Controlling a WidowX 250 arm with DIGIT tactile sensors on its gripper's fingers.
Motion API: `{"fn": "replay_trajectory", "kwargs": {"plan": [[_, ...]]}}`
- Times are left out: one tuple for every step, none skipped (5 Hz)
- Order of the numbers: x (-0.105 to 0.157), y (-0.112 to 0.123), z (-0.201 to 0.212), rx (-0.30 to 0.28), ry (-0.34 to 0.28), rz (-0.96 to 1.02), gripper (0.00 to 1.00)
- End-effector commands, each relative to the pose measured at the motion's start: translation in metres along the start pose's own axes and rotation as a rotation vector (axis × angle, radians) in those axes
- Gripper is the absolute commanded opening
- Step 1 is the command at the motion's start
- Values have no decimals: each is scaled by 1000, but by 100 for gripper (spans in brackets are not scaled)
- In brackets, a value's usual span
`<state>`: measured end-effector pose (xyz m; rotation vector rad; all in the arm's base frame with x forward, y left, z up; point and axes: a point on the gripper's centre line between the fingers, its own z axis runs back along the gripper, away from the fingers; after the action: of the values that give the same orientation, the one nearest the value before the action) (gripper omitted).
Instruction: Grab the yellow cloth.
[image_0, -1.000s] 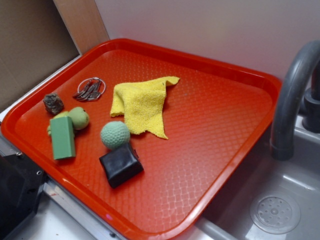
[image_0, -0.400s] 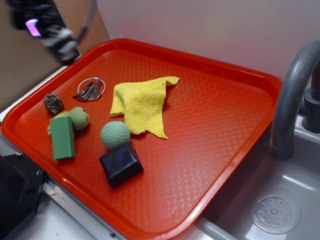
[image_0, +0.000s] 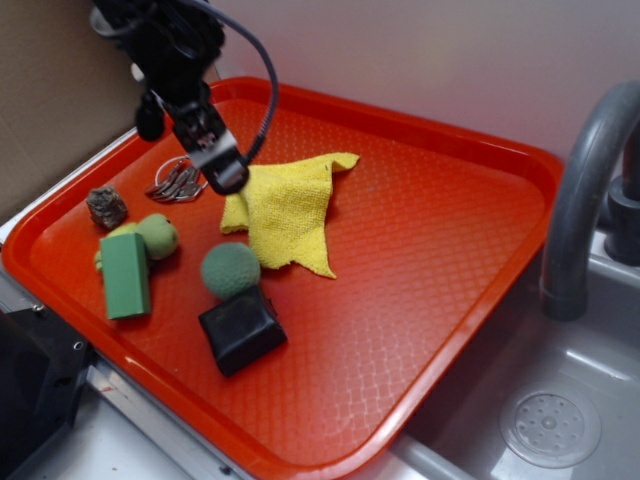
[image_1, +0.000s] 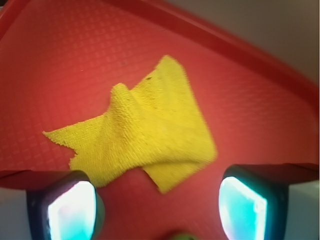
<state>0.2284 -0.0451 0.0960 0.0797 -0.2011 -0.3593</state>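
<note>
yellow cloth: bright yellow, fine looped terry texture (a few tiny dark specks show in the wrist view)
tray: orange-red, embossed diamond grid
ball: pale green, dimpled all over
block: solid green
toy fruit: yellow-green
box: glossy black
lump: dark brown, mottled
gripper: black; fingers glow cyan-white in the wrist view
faucet: grey
sink: silvery grey

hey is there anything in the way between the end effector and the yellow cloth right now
Nothing visible blocks it. The end effector hangs open over the yellow cloth's left edge; the wrist view shows mostly bare red tray around the cloth. The key ring lies beside it, off to the left.
</note>
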Motion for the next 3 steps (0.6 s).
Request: {"fn": "replay_trajectory", "kwargs": {"plan": [[7,3,8,5,-27,12,100],[7,3,8,5,-27,12,100],[16,-5,-16,33,-46,31,0]]}}
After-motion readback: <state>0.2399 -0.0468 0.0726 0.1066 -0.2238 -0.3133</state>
